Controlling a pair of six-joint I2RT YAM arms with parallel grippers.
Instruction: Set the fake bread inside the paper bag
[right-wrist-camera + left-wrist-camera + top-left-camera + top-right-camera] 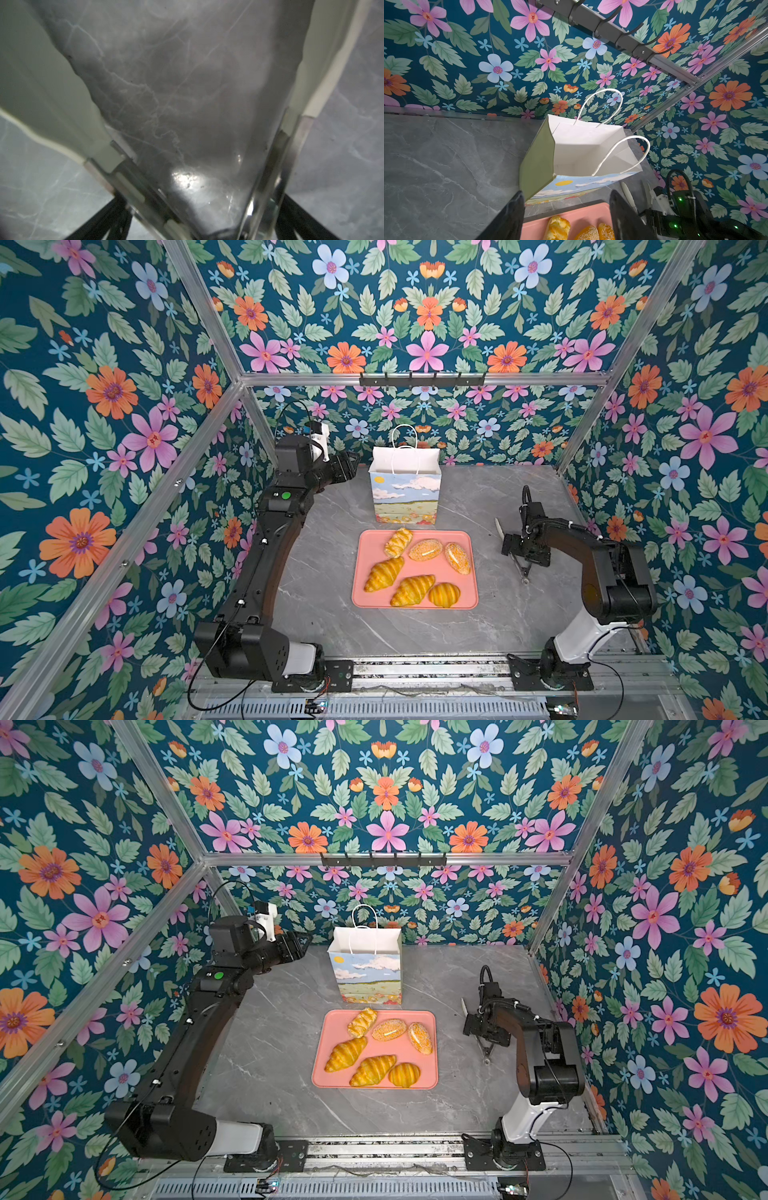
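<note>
Marble tabletop (324,614) carries fake bread (412,590) (six, on pink tray (374,600)) beside paper bag (405,497).

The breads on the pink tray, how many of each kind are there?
croissants: 2
speckled oval buns: 2
braided piece: 1
round striped bun: 1
Total: 6
</note>
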